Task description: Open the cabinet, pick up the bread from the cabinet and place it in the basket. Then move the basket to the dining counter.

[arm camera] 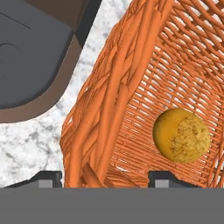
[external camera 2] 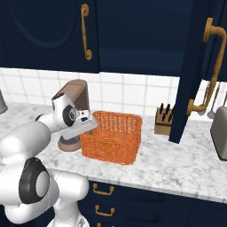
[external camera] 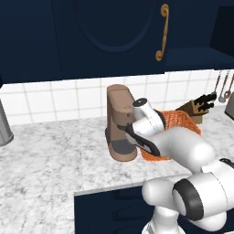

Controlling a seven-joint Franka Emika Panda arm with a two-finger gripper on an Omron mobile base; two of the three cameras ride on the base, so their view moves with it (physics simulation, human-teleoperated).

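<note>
The orange wicker basket (external camera 2: 113,137) stands on the marble worktop just right of the coffee machine. A round golden bread roll (arm camera: 181,135) lies inside the basket (arm camera: 131,87). My gripper (arm camera: 105,181) is open and points down over the basket's left wall, one fingertip (arm camera: 46,178) outside it and the other inside; from the right base camera the gripper (external camera 2: 87,130) is at that left rim. In the left base view the basket (external camera: 180,119) is partly hidden behind my arm. One navy wall cabinet door (external camera 2: 195,66) stands open at the right; the arched door (external camera: 107,27) is shut.
The brown coffee machine (external camera 2: 75,95) is close beside my hand, its base (arm camera: 35,57) a narrow strip of counter away from the basket. A knife block (external camera 2: 163,119) stands behind the basket, a toaster (external camera 2: 219,133) at the far right, hanging utensils (external camera: 224,87) on the wall.
</note>
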